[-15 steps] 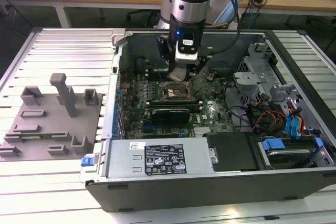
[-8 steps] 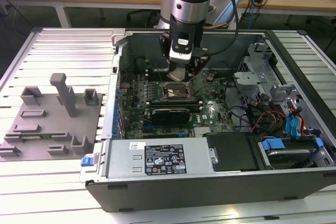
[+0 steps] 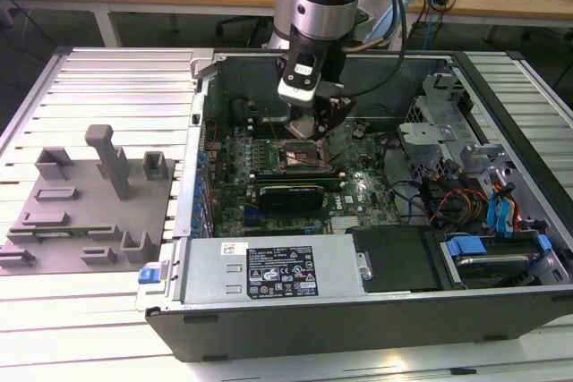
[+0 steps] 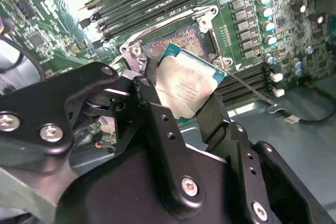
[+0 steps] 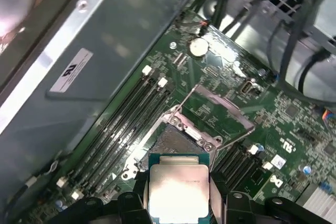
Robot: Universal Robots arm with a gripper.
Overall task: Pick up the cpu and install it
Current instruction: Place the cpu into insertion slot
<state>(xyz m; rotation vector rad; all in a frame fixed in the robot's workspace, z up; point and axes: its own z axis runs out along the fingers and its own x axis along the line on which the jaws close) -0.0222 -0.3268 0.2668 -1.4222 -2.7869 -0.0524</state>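
Note:
The cpu [image 4: 187, 88] [image 5: 177, 191], a flat square chip with a silvery top and teal edge, is clamped between the two black fingers [image 4: 155, 100] of my gripper [image 3: 315, 123] [image 4: 184, 103]. It hangs just above the open socket [image 4: 173, 45] [image 5: 173, 142] [image 3: 300, 157] on the green motherboard [image 3: 358, 194], whose metal load plate [image 5: 220, 108] is swung up. In the exterior view the arm reaches down into the open computer case [image 3: 269, 310], right over the socket.
Black memory slots [image 5: 126, 124] flank the socket on both sides. A power supply [image 3: 277, 270] lies along the case's front, drive bays and coloured cables [image 3: 483, 212] at the exterior view's right. A grey fixture plate [image 3: 89, 212] with blocks sits on the exterior view's left.

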